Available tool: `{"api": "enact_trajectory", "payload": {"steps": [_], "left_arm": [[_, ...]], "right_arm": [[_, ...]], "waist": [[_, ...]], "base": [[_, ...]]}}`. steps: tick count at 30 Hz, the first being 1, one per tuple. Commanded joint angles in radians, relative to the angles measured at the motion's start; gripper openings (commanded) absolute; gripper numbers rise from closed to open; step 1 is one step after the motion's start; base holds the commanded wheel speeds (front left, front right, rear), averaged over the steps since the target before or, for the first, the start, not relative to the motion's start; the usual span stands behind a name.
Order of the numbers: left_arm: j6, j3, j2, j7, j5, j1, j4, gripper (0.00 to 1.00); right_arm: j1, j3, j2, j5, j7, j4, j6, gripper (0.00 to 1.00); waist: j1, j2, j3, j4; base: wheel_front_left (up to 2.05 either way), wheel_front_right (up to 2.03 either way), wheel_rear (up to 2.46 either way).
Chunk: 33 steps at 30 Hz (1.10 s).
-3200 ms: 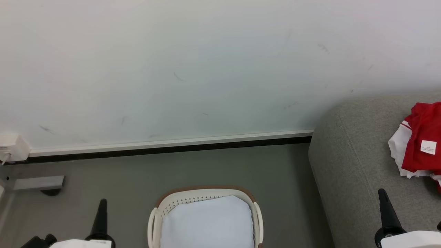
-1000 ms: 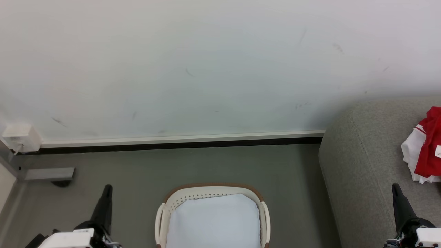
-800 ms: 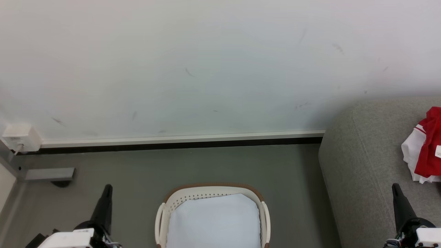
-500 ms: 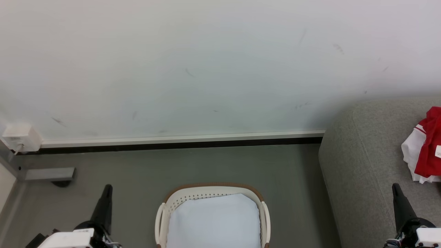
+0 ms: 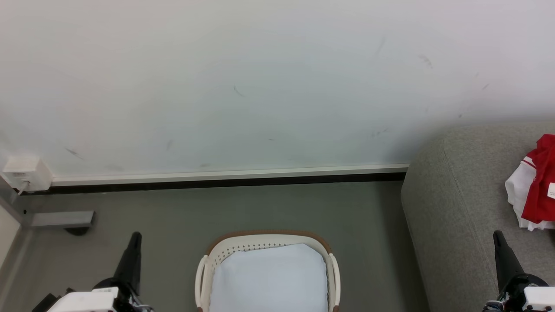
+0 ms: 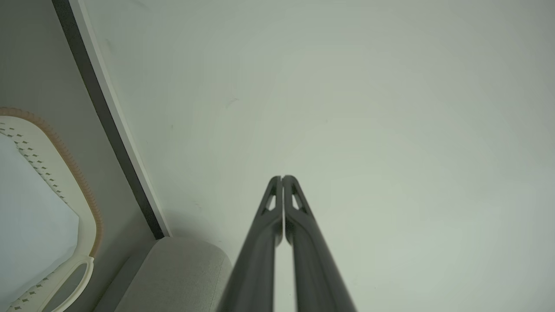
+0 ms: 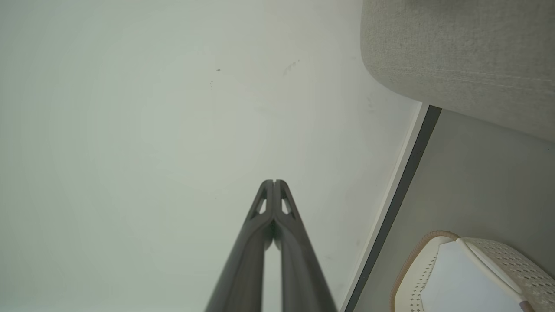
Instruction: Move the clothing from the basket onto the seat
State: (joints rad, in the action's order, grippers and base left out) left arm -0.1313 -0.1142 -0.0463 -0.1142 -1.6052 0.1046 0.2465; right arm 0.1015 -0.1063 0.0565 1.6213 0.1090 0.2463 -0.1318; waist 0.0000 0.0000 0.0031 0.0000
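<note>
Plainly, the red sports garment [image 5: 537,190] with white panels and a small white label lies crumpled on the large grey textured-fabric sofa [image 5: 455,225], at the right edge of the head view and partly cut off by it. The white perforated plastic laundry basket [image 5: 269,236] with a brown rim stands on the floor well apart from it, showing its pale blue-white lining [image 5: 269,277] and no red cloth that I can see. So the move looks done. The left gripper [image 5: 135,236] sits low beside the basket and the right gripper [image 5: 497,235] low over the sofa's front. Each has its two long dark fingers pressed together on nothing. Should the garment need shifting, I judge it light, limp and not fragile. It is probably a smooth sports fabric that slides a little between narrow fingers and drapes the moment it is lifted. The best hold would be a pinch on a raised fold in the bunched red part, taking several layers at once. A flat white edge lying against the cushion would be a poorer place to grip.
</note>
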Motion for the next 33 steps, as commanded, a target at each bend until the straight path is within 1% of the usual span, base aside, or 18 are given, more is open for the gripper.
{"api": "enact_trajectory", "payload": {"steps": [1, 33], "left_arm": [[0.001, 0.000, -0.007, -0.004, -0.014, 0.008, -0.003, 0.00], [0.001, 0.000, -0.007, -0.004, -0.014, 0.008, -0.003, 0.00]], "right_arm": [[0.011, -0.004, -0.002, -0.005, 0.002, -0.004, 0.002, 0.00], [0.012, -0.008, -0.004, -0.009, 0.003, -0.004, 0.002, 0.00]], "waist": [[0.0000, 0.0000, 0.000, 0.000], [0.0000, 0.0000, 0.000, 0.000]], "base": [[0.00, 0.00, 0.00], [0.00, 0.00, 0.00]]}}
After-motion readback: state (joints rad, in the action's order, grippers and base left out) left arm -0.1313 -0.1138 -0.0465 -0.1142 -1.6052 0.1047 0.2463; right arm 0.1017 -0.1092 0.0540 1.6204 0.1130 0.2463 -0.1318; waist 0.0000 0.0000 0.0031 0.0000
